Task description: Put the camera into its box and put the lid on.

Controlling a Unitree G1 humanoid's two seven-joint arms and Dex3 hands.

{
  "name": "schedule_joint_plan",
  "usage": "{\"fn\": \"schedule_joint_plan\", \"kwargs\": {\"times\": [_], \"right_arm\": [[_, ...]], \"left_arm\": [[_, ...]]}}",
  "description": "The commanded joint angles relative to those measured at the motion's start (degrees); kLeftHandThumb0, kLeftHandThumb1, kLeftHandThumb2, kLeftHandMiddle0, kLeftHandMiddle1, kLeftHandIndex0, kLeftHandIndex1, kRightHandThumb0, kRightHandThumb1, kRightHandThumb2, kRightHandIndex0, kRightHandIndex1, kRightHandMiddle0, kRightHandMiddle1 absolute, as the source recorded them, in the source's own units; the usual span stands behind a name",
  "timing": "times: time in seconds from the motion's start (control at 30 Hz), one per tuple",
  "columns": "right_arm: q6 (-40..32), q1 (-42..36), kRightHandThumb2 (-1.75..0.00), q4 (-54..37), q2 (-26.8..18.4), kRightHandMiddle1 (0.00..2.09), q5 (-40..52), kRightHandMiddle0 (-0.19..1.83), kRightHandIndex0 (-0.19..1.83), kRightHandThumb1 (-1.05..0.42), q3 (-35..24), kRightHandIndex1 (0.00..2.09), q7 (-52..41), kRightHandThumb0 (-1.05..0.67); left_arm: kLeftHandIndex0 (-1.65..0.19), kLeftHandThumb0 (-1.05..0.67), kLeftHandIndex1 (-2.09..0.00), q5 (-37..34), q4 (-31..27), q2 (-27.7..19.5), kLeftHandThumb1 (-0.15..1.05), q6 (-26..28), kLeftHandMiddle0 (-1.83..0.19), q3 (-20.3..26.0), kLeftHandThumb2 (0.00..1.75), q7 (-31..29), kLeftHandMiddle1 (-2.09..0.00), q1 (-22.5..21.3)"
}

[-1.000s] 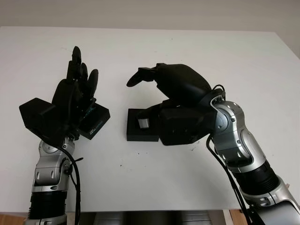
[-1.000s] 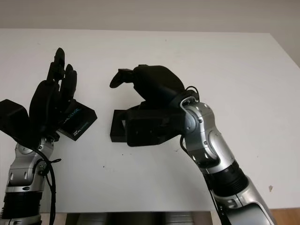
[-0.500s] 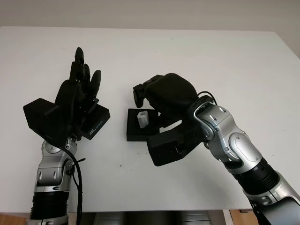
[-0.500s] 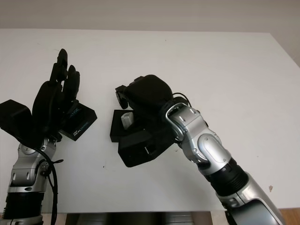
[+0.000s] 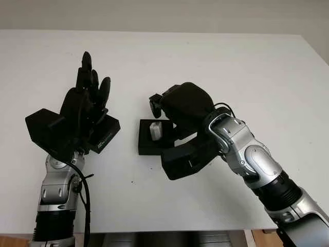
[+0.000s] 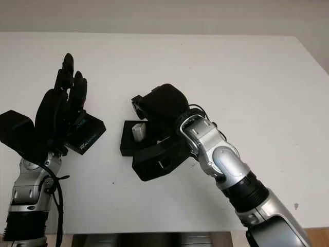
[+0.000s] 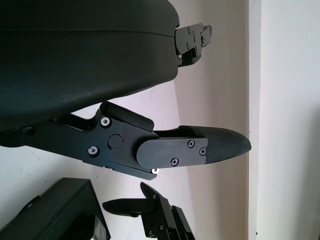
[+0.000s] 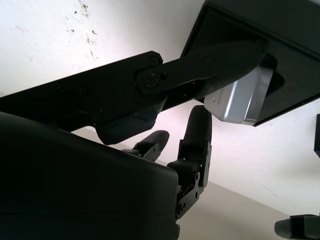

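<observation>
Left eye view shows the white table [image 5: 257, 67], then the right hand [image 5: 182, 105] poised over the black box [image 5: 146, 139], not yet pinching the small silver camera [image 5: 156, 130] standing in it, while the open left hand [image 5: 85, 110] hovers above the lid [image 5: 105, 134] alongside.

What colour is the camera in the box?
Silver-white; the camera shows best in the right wrist view, set in the black box under the right hand.
</observation>
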State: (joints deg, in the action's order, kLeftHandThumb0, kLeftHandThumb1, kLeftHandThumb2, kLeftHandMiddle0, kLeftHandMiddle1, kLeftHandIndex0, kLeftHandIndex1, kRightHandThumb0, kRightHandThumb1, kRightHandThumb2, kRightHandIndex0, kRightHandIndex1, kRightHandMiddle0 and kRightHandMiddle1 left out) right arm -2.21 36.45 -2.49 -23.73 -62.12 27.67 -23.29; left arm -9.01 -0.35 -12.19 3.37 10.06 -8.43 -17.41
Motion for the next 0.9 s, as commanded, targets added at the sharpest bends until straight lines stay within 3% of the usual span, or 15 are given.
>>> {"fn": "schedule_joint_plan", "kwargs": {"times": [0.0, 0.37, 0.53, 0.87], "right_arm": [[-0.31, 0.6, -0.05, 0.87, 0.85, 1.24, 0.48, 0.24, 0.17, -1.02, -0.16, 0.76, -0.17, -0.9], [-0.36, 1.39, -0.05, 0.61, 1.41, 1.47, 4.33, 0.28, 0.22, -1.03, -1.3, 0.7, -3.79, -0.85], [-0.36, 1.1, -0.05, -0.72, 1.54, 1.38, 3.96, 0.26, 0.24, -1.02, -1.3, 0.7, -3.15, -0.85], [2.54, 0.92, -0.05, -2.33, 0.52, 1.47, 8.81, 0.31, 0.25, -0.99, -2.95, 0.69, -4.07, -0.72]], "left_arm": [[0.19, -0.75, 0.0, 0.52, -0.46, 0.04, 1.05, -0.54, 0.19, -0.35, 0.45, 0.07, 0.0, 0.7], [0.19, -0.73, 0.0, 0.7, 0.02, -0.01, 1.05, -1.09, 0.19, -0.5, 0.47, 0.14, 0.0, 0.36], [0.19, -0.71, 0.0, 0.69, 0.33, 0.04, 1.05, -1.33, 0.19, -0.53, 0.48, 0.15, 0.0, 0.01], [0.19, -0.71, 0.0, 0.67, 0.45, -0.07, 1.05, -1.46, 0.19, -0.42, 0.46, 0.08, 0.0, -0.29]]}}
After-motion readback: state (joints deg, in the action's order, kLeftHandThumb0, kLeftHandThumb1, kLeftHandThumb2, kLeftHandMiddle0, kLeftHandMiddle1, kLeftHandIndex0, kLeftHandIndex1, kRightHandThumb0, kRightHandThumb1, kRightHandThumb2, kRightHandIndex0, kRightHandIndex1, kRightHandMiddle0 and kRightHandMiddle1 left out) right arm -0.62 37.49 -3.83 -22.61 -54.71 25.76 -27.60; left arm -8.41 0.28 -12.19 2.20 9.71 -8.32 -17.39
